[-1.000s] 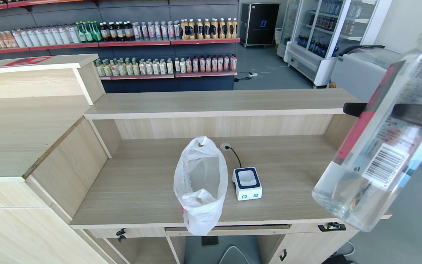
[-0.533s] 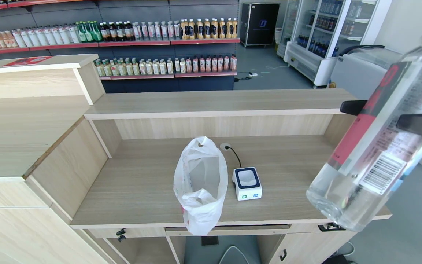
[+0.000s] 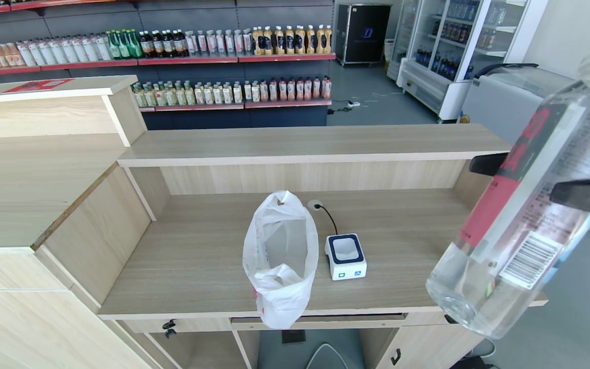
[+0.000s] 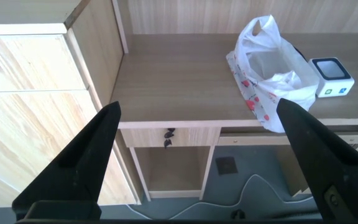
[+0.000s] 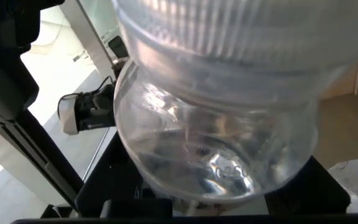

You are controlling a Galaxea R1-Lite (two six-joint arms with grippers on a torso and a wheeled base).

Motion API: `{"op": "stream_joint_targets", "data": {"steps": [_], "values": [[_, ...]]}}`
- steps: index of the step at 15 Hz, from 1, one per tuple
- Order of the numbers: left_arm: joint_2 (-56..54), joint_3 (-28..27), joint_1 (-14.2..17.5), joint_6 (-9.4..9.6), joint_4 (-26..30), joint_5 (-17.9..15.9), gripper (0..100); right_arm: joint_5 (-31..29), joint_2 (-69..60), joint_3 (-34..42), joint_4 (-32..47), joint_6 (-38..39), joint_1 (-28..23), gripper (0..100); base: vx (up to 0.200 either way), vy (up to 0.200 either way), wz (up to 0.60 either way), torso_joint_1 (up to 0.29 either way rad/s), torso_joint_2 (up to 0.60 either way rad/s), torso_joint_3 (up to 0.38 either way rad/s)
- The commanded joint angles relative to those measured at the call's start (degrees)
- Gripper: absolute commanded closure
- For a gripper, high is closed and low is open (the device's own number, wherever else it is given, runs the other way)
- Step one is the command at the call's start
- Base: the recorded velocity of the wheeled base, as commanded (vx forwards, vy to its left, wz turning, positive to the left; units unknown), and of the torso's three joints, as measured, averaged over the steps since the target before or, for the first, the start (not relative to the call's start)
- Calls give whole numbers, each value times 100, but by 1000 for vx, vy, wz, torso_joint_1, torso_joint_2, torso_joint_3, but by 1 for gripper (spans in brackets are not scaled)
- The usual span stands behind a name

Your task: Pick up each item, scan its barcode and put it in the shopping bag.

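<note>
A clear water bottle (image 3: pixel 525 205) with a red label and a barcode hangs tilted, base down, at the right of the head view, close to the camera. My right gripper (image 3: pixel 541 179) is shut on it across the middle; its dark fingers (image 3: pixel 584 195) cross the label. The bottle's capped neck looms in the right wrist view. On the counter stand a white shopping bag (image 3: pixel 279 256), mouth open, and a small white scanner (image 3: pixel 345 255) just right of it. My left gripper (image 4: pixel 197 162) is open, held off the counter's front left, facing the bag (image 4: pixel 269 74) and scanner (image 4: pixel 331 78).
The wooden counter (image 3: pixel 402 230) has a raised back ledge (image 3: pixel 300 143) and a tall side wall on the left. A black cable (image 3: pixel 328 215) runs from the scanner to a hole at the back. Drink shelves and fridges stand in the room behind.
The bottle in my right gripper has sunk a little and shifted slightly left in the head view. Bag, scanner and left arm are unchanged.
</note>
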Motion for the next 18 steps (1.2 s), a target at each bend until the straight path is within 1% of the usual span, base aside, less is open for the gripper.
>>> {"op": "stream_joint_targets", "data": {"steps": [1, 11, 13, 15, 16, 17, 18], "values": [[-2, 1, 0, 5, -1, 1, 0, 111, -162, 171, -19, 2, 8, 100, 0, 0, 0, 0, 0, 0], [-2, 1, 0, -4, -1, 1, 0, 129, -206, 311, -19, -33, -36, 100, 0, 0, 0, 0, 0, 0], [-2, 1, 0, 5, -1, 1, 0, 94, -189, 346, -19, -50, -124, 100, 0, 0, 0, 0, 0, 0], [-2, 1, 0, -4, -1, 1, 0, 76, -145, 496, 25, -270, -563, 100, 0, 0, 0, 0, 0, 0], [-2, 1, 0, -4, -1, 1, 0, 67, -4, 645, 69, -613, -1046, 100, 0, 0, 0, 0, 0, 0], [-2, 1, 0, 5, -1, 1, 0, 59, 84, 777, 271, -1070, -1521, 100, 0, 0, 0, 0, 0, 0], [-2, 1, 0, -4, -1, 1, 0, 15, 75, 803, 807, -1562, -1899, 100, 0, 0, 0, 0, 0, 0]]}}
